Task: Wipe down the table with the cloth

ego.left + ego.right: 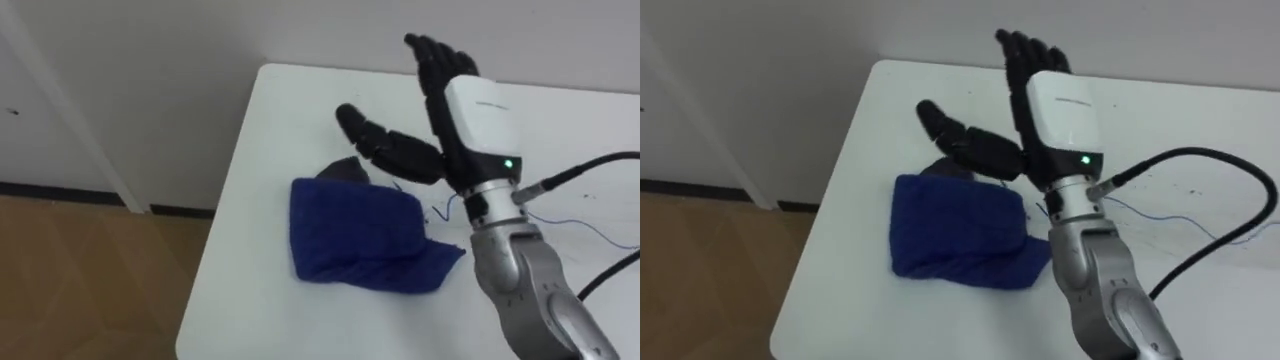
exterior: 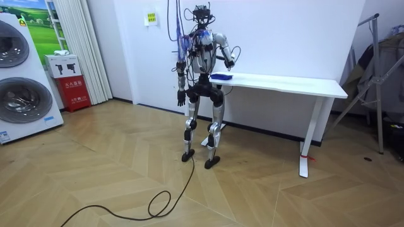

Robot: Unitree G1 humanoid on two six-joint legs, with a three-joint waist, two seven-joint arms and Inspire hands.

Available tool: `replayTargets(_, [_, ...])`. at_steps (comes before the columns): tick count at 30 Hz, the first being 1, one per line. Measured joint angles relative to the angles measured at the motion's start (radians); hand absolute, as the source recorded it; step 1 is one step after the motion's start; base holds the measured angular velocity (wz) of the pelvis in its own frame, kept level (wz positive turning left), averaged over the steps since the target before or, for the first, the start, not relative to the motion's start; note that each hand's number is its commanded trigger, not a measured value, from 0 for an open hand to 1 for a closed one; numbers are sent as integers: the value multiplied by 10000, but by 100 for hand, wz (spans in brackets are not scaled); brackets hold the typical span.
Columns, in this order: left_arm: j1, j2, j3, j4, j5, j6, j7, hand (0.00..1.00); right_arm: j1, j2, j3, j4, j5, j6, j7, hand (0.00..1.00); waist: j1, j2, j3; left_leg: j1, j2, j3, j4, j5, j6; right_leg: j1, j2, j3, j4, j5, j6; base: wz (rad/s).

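Hovering over a folded, nubby blue cloth [image 1: 360, 235] on the smooth white table [image 1: 255, 295], our right hand [image 1: 478, 120] held fingers straight, thumb spread.

Nothing can be read: print on the wall notice [image 2: 151, 17] and red box [image 2: 74, 89] is too small.
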Motion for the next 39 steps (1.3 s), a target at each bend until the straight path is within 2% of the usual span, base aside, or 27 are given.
replayTargets(4, [-102, -1, -64, 54, -5, -82, -83, 0, 3, 3, 420, 943, -201, 8, 405, 0, 59, -147, 8, -137, 1, -177, 1, 0, 0, -41, -11, -234, -28, 0, 0, 13])
replayTargets(11, [-400, 25, -457, 343, -4, -77, -210, 0, 49, 10, 826, 2270, -973, 17, 879, 0, -16, -90, 45, -99, -15, -335, -6, 0, 0, 161, -5, -215, -214, 2, 1, 6])
replayTargets(14, [-437, 26, -478, 274, 6, -106, -210, 0, 351, 1, 853, 2814, -1122, 45, 1112, 0, -14, -59, 60, -97, -15, -339, -12, 0, 0, 164, 2, -173, -237, 2, 1, -1])
replayTargets(17, [-447, 30, -478, 243, 0, -118, -211, 0, 493, 6, 854, 2906, -1347, -77, 1040, 0, -58, -47, 63, -92, -25, -429, -11, 0, 0, 199, 5, -161, -353, 4, 0, -4])
replayTargets(20, [-403, 30, -476, 239, 22, -313, -211, 0, 648, 1, 866, 3369, -1423, -385, 568, 0, -115, -7, 75, 106, -25, -458, -15, 0, 0, 447, 7, -194, -364, 5, -1, 7])
replayTargets(21, [-375, 32, -451, 187, 173, -316, -211, 0, 712, -3, 864, 3492, -1512, -437, 451, 10, -131, -29, 47, 188, -28, -447, -16, 0, 0, 518, 4, -225, -375, 5, 0, 0])
replayTargets(22, [-339, 38, -421, 147, 249, -319, -211, 0, 758, -2, 858, 3521, -1588, -451, 423, 100, -131, -46, 27, 214, -29, -446, -16, 0, 0, 559, 0, -240, -378, 5, 0, 4])
replayTargets(24, [-177, 50, -283, 71, 523, -296, -211, 0, 988, 4, 788, 3600, -1715, -467, 296, 100, -125, -58, 3, 393, -47, -526, -39, 0, 0, 702, -9, -262, -398, 5, 0, 8])
replayTargets(26, [42, 61, -246, -20, 936, -281, -210, 0, 1149, 7, 769, 3725, -1850, -497, 9, 100, -137, -89, -58, 510, -78, -564, -41, 0, 0, 847, -31, -318, -441, 5, 0, 7])
replayTargets(29, [242, 66, -243, -20, 1313, -266, -206, 0, 1218, 10, 547, 3793, -1997, -810, -607, 100, -149, -125, -104, 667, -114, -587, -45, 0, 0, 1062, -56, -331, -519, 6, 2, 6])
replayTargets(31, [278, 79, -244, -20, 1315, -241, -205, 0, 1283, 10, 473, 3680, -1989, -986, -943, 100, -205, -138, -104, 674, -116, -562, -45, 0, 0, 1081, -64, -357, -520, 6, 2, 4])
replayTargets(34, [275, 92, -213, -14, 1367, -221, -190, 0, 1318, 6, 383, 3921, -2300, -999, -1593, 100, -241, -129, -94, 741, -124, -541, -60, 0, 0, 1194, -83, -468, -539, 7, 4, 7])
replayTargets(39, [443, 109, 374, -7, 1636, -225, -138, 0, 1421, -33, 285, 4250, -2479, -1080, -2409, 100, -214, -117, -103, 818, -143, -552, -143, 0, 0, 1245, -93, -469, -527, 7, 5, 4])
